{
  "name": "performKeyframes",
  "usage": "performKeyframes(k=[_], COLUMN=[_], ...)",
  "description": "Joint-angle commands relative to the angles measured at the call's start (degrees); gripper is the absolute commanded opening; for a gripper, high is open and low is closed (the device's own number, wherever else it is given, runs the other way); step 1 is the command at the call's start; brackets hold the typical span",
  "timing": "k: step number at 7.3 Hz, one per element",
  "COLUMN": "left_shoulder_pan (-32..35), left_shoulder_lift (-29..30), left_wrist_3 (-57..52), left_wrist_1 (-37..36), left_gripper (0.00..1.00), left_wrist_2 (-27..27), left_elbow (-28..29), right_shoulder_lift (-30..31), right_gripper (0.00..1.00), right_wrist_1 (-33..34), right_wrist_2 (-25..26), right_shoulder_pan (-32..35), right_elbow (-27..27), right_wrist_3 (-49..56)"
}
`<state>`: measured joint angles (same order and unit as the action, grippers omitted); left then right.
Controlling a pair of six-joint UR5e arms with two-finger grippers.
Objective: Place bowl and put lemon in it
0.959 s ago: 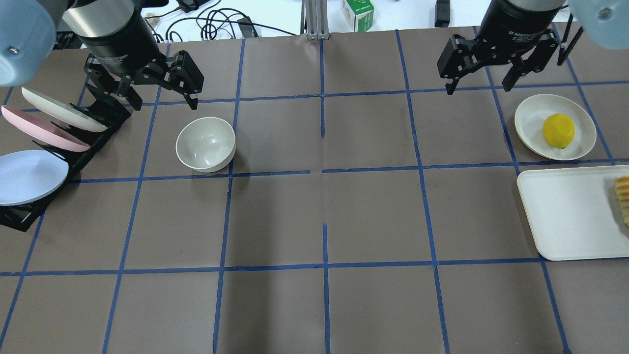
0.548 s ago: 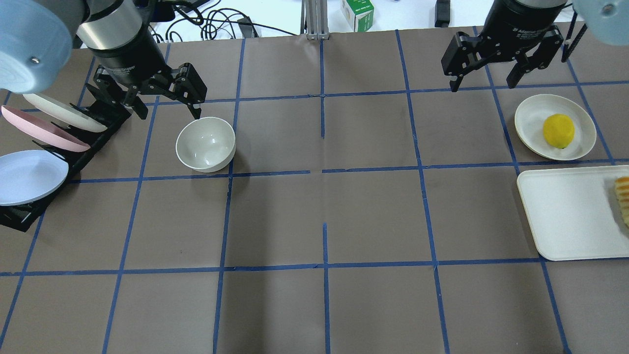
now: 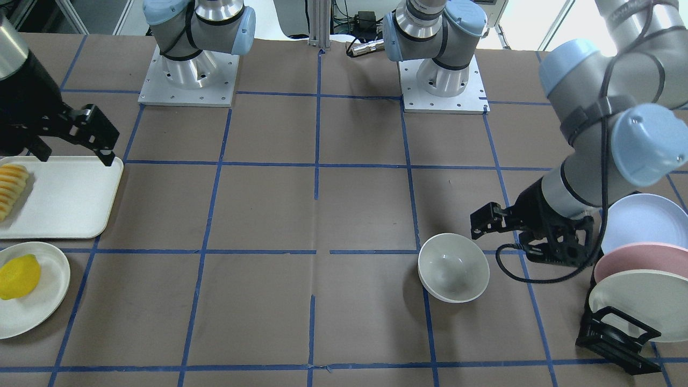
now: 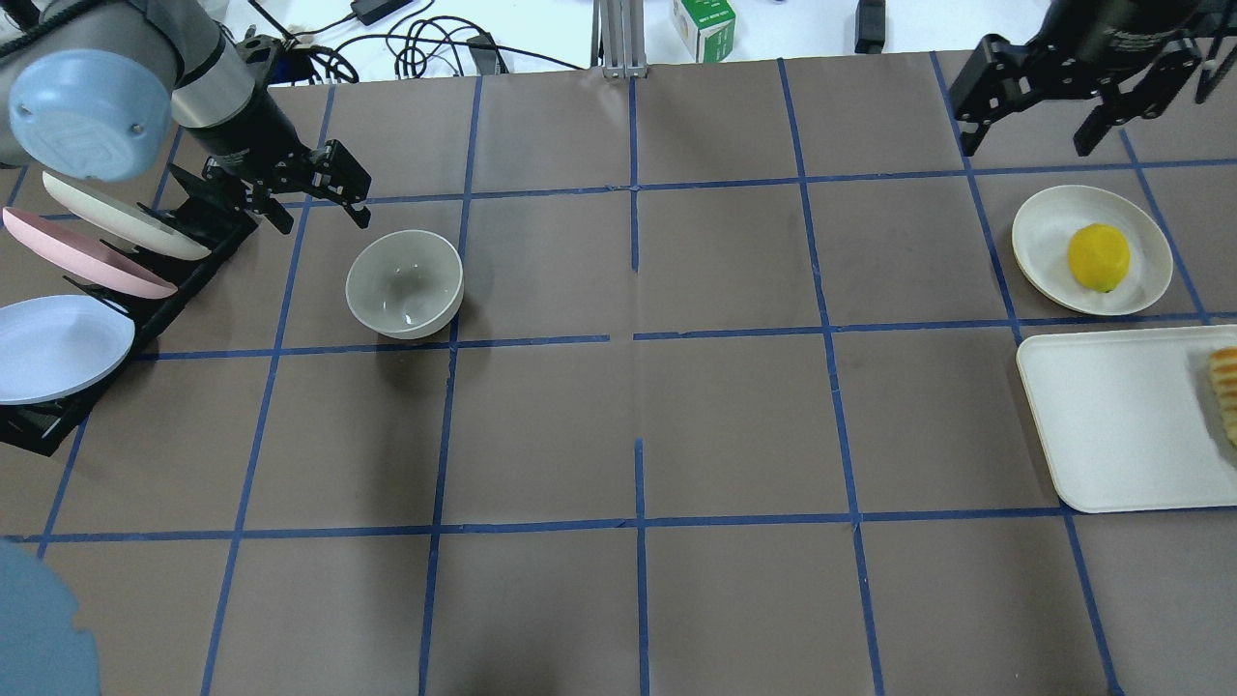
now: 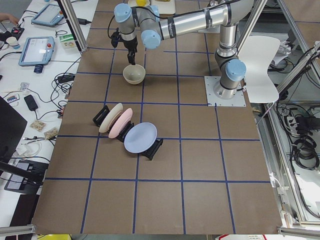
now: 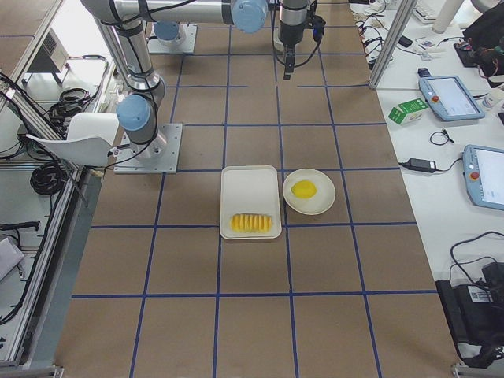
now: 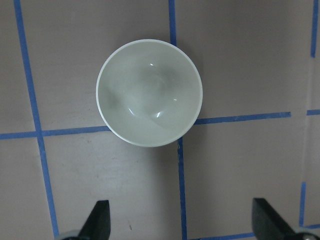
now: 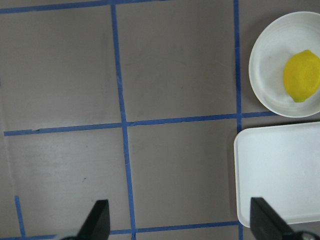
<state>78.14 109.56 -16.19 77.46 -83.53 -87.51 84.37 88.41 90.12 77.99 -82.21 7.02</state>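
Observation:
The off-white bowl (image 4: pixel 404 283) stands upright and empty on the brown table, left of centre; it also shows in the front view (image 3: pixel 453 267) and the left wrist view (image 7: pixel 149 92). My left gripper (image 4: pixel 324 217) is open and empty, just beyond the bowl's far-left side, apart from it. The yellow lemon (image 4: pixel 1098 256) lies on a flat white plate (image 4: pixel 1039 232) at the far right, and shows in the right wrist view (image 8: pixel 301 76). My right gripper (image 4: pixel 1022 145) is open and empty, above the table beyond and left of the plate.
A black rack with pastel plates (image 4: pixel 68 290) stands at the left edge, close to my left arm. A white tray (image 4: pixel 1111 416) with sliced ridged food (image 4: pixel 1225 387) lies at the right, near the lemon's plate. Cables and a small box lie beyond the far edge.
My left gripper has shifted slightly left and looks smaller, lower toward the table by the bowl. My right gripper has moved right and farther away. Bowl and lemon have not moved.

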Motion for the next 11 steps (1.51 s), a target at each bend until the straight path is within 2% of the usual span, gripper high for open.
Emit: performKeyframes(k=[1, 3, 4, 6, 7, 8, 9, 11], left_shoulder_pan=[-3.25, -3.43, -3.43, -3.43, -3.26, -3.08, -2.99, -1.51], left_shoulder_lift=[6.78, 7.51, 8.12, 8.65, 8.65, 8.57, 8.48, 6.99], left_wrist_3=[-5.58, -7.54, -7.1, -6.13, -5.44, -3.78, -3.15, 1.67], left_wrist_1=[-10.97, -18.89, -22.49, -22.53, -22.09, -22.0, -21.48, -20.51], left_gripper=[1.0, 1.0, 1.0, 0.66, 0.23, 0.08, 0.0, 0.0], left_wrist_2=[0.12, -0.4, -0.58, 0.3, 0.82, 2.91, 3.63, 3.73], left_elbow=[-3.95, -11.85, -13.11, -11.81, -11.8, -11.89, -12.15, -12.51], right_shoulder_lift=[-5.06, -10.16, -14.45, -20.19, -23.43, -26.07, -27.66, -29.08], right_gripper=[1.0, 1.0, 1.0, 1.0, 1.0, 1.0, 1.0, 1.0], right_wrist_1=[4.88, 9.12, 15.32, 21.42, 24.84, 29.31, 31.27, 31.56], right_wrist_2=[0.23, 0.15, 0.32, 0.5, 0.32, 0.41, 0.41, 1.02], right_shoulder_pan=[-8.0, -15.29, -17.07, -17.44, -17.96, -17.96, -17.96, -17.96], right_elbow=[-0.75, -3.03, -4.0, -5.06, -5.15, -5.15, -5.15, -5.15], right_wrist_3=[8.21, 14.65, 20.08, 24.08, 25.22, 26.54, 26.81, 26.64])
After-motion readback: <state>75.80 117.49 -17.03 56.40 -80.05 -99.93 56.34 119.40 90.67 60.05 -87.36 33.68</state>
